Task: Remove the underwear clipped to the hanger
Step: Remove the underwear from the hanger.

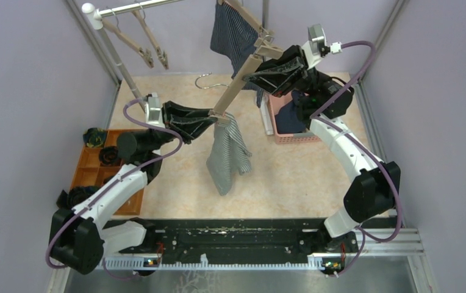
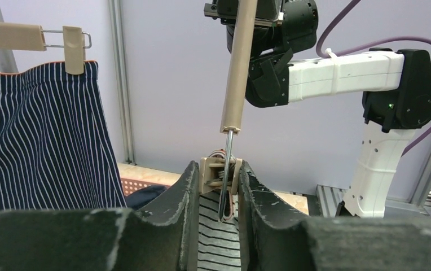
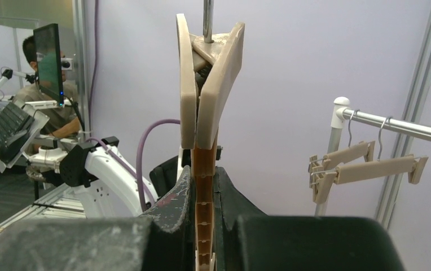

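Our left gripper (image 2: 218,169) pinches the clip (image 2: 209,171) at the lower end of the hanger (image 1: 233,91), where the striped underwear (image 1: 227,152) hangs. Our right gripper (image 3: 202,175) clamps the bar. Next, we judge, a firmer squeeze should free the fabric.

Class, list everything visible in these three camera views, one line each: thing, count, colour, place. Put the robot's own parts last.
striped underwear: one, grey-white, hanging from the lower clip
pinstriped underwear: one, dark blue, clipped to the back hanger
held hanger: one, beige, slanting above the table
empty hangers: two, beige, on the back-left rail
basket: one, pink, right of centre, navy garment inside
tray: one, orange, table's left edge, dark bundles inside
hook: one, metal, sticking out from the held hanger's middle
left gripper: one, black, closed on the lower clip
right gripper: one, black, shut on the held hanger
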You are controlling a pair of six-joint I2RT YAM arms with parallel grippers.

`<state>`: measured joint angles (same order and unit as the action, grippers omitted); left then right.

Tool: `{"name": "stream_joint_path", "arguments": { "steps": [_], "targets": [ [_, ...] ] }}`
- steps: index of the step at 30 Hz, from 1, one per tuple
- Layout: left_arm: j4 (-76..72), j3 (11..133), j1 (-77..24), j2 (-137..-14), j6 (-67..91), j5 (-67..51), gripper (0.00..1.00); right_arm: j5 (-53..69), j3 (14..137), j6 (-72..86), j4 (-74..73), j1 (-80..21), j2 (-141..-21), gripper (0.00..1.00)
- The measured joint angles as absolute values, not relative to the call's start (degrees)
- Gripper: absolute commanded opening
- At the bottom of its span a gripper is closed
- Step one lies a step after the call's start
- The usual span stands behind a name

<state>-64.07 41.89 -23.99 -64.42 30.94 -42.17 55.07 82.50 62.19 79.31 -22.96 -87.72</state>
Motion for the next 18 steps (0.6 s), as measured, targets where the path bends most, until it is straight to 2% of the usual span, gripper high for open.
{"name": "stream_joint_path", "arguments": {
  "steps": [2, 3, 11, 12, 14, 15, 17, 18],
  "targets": [
    [-65.8, 41.8, -23.9, -65.3, 32.0, -42.7, 0.03, 54.8, 82.5, 62.5, 79.3, -22.8, -87.9, 0.0],
    [-66.8, 41.8, -23.8, -65.9, 32.6, -43.0, 0.0, 54.7, 82.5, 62.7, 79.2, -22.7, -88.0, 0.0],
    [-77.4, 41.8, -22.2, -70.6, 39.8, -45.5, 0.01, 54.5, 82.5, 62.6, 78.8, -22.6, -88.1, 0.0],
    [-77.8, 41.9, -22.0, -70.7, 40.3, -45.8, 0.13, 54.5, 82.5, 62.6, 78.5, -22.6, -88.1, 0.0],
    [-77.5, 42.3, -21.7, -70.7, 40.6, -46.7, 0.5, 54.5, 82.5, 62.6, 78.3, -22.6, -88.1, 0.0],
    [-75.9, 43.1, -21.5, -70.5, 40.2, -47.4, 0.58, 54.5, 82.5, 62.6, 78.3, -22.6, -88.1, 0.0],
    [-71.5, 44.9, -21.3, -69.6, 38.9, -47.7, 0.62, 54.7, 82.5, 62.6, 78.4, -22.6, -88.1, 0.0],
    [-69.5, 45.5, -21.2, -68.9, 38.2, -47.5, 0.6, 54.9, 82.5, 62.6, 78.4, -22.6, -88.1, 0.0]
  ]
}}
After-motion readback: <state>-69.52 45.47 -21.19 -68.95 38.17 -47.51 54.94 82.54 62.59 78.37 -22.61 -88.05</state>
